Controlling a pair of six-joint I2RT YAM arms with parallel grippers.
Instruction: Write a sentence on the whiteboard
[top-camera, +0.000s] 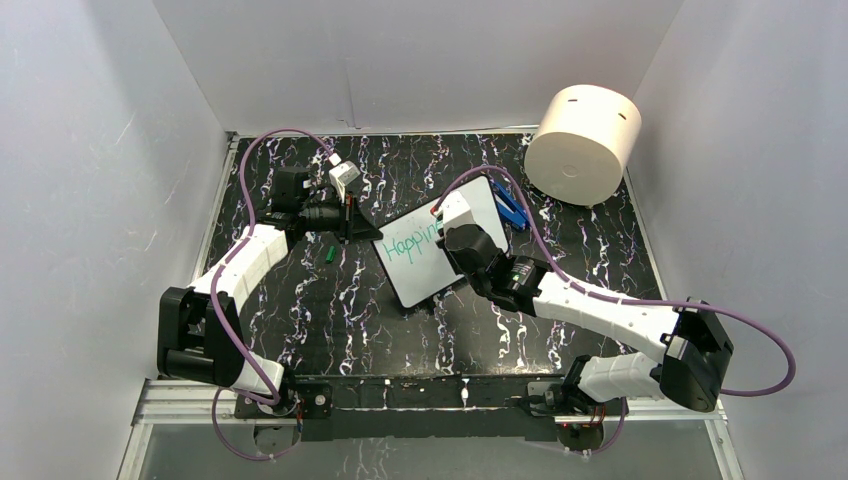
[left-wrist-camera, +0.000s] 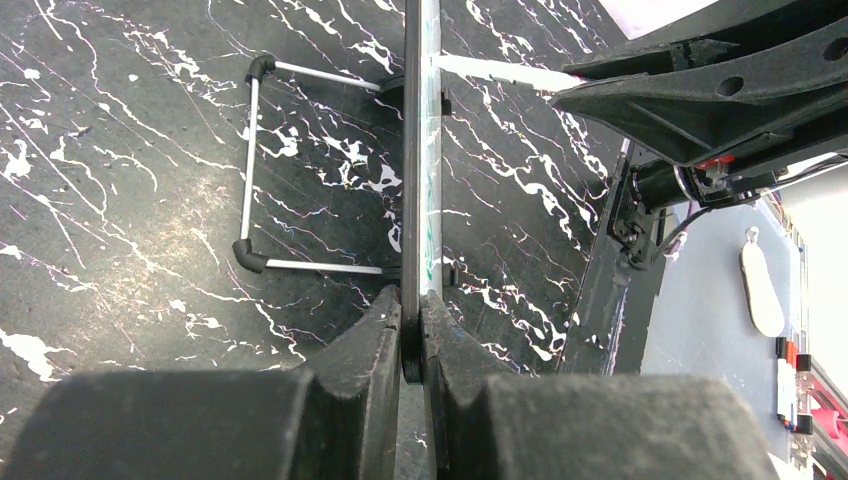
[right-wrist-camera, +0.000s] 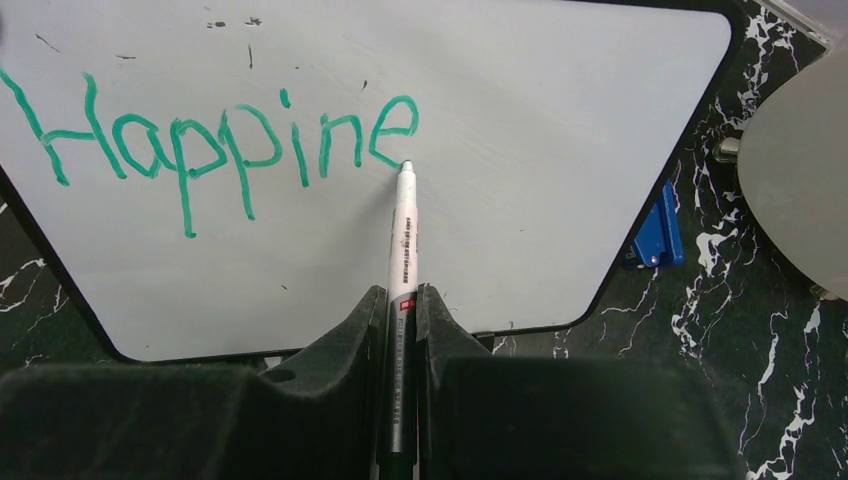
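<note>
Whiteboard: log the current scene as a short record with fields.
whiteboard: white, thin black frame
sentence: teal letters "Happine" so far
marker: tip at the last e's end
right gripper: shut on the marker
left gripper: shut on the whiteboard's edge
table: black, white marbling
nearby: blue object, cream cylinder

**Occlusions and cut-offs around the whiteboard (top-camera: 415, 278)**

From above, we read the sentence (top-camera: 410, 243) only to "Happin"; the right arm (top-camera: 560, 295) covers what follows. Left wrist view shows the board edge-on, face barely seen. The marker (right-wrist-camera: 404, 230) runs off the right wrist view's bottom edge. A blue thing (right-wrist-camera: 658, 238) at the board's right edge is partly behind it; a green speck (top-camera: 328, 254) left of the board is too small to identify.
</note>
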